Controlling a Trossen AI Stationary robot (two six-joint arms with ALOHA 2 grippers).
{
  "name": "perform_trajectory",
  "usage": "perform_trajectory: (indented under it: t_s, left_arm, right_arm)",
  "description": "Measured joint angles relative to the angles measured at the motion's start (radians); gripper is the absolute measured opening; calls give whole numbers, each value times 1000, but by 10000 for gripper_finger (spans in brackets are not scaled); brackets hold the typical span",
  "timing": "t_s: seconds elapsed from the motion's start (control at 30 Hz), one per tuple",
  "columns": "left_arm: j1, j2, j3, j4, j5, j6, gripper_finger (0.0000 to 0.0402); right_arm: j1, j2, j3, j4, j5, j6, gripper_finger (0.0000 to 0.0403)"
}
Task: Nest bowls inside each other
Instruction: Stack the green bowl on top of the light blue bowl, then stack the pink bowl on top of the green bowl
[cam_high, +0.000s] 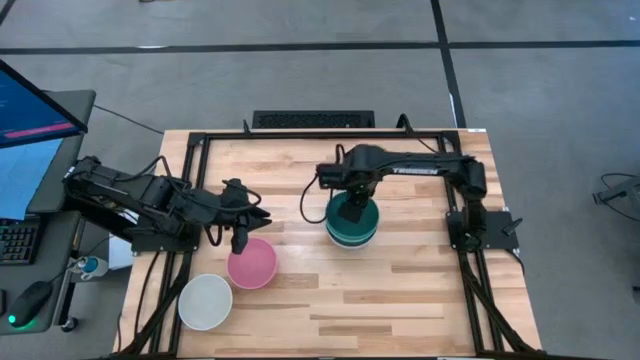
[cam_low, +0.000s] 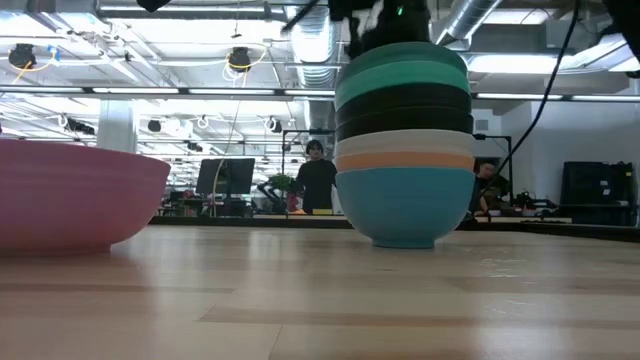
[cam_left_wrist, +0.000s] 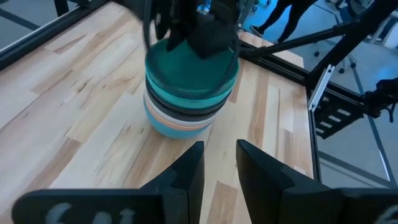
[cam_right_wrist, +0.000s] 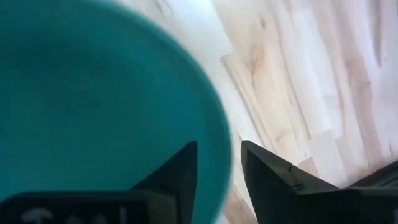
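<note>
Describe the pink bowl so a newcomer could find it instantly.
Start at the wooden table and go to the left gripper. The pink bowl sits just under it, single and empty. Its neighbour is a white bowl; the other bowls form a stack.

The right arm is stretched from the right side toward the middle of the worktop, its wrist bent downward. The right pincer (cam_high: 352, 211) is pointed straight down, its two fingers (cam_right_wrist: 177, 176) held slightly apart. The left arm is extended from the left edge, and the left pincer (cam_high: 241, 240) is angled downward with a narrow gap between its fingers (cam_left_wrist: 186, 177).
</note>
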Motion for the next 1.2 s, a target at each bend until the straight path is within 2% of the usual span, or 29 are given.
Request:
perform_trajectory:
  t_s: [0.43,0.7,0.87,1.03,1.2]
  left_arm:
    - [0,0,0,-16,24,-50,84]
    - [0,16,0,-78,82,-127,84]
    - [-11,101,0,-107,119,-156,84]
    - [-18,247,0,-103,134,-169,84]
    - [-16,372,0,-91,241,-329,84]
  right_arm:
    - [34,-244,6,-13,-31,91,129]
    - [162,-471,6,42,-23,214,115]
    - [323,-569,6,130,79,220,112]
    - [482,-613,8,204,267,267,111]
    - [606,-619,6,212,401,331,111]
